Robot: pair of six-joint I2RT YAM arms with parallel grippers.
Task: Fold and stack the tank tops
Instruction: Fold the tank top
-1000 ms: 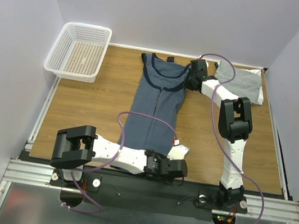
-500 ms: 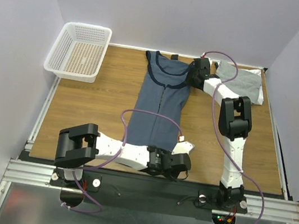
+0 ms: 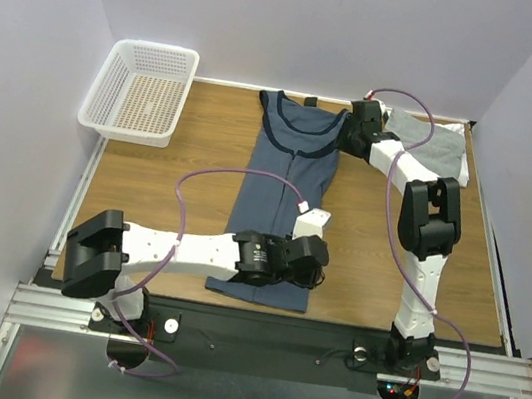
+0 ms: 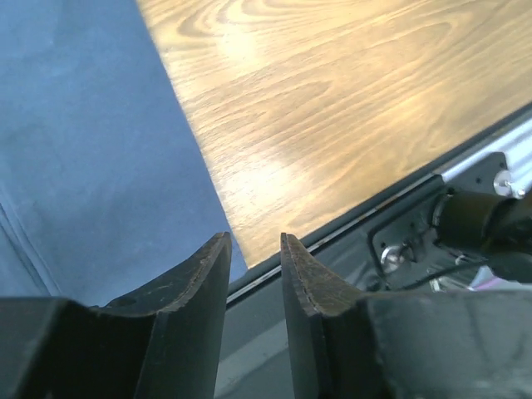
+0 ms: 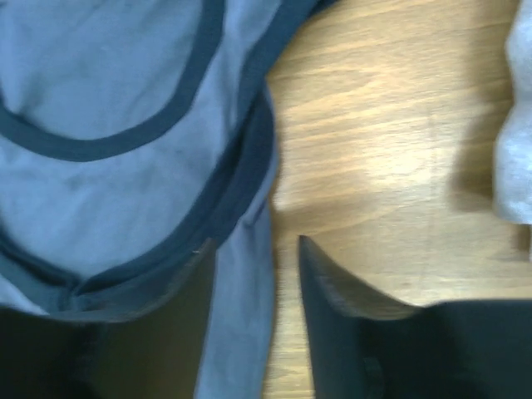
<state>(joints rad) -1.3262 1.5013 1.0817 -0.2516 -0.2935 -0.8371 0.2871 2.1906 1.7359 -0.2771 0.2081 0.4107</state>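
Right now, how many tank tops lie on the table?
3: navy tank top flat at centre; folded grey one far right; white one edging out beneath it. More may be hidden there.

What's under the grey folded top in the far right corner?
White folded fabric peeks out along the right edge of the grey tank top. The rest beneath is covered, and the right arm hides the stack's near-left part.

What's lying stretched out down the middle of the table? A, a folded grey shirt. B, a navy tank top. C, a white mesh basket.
B: the navy tank top lies flat lengthwise in the middle, while the basket sits at the far left corner.
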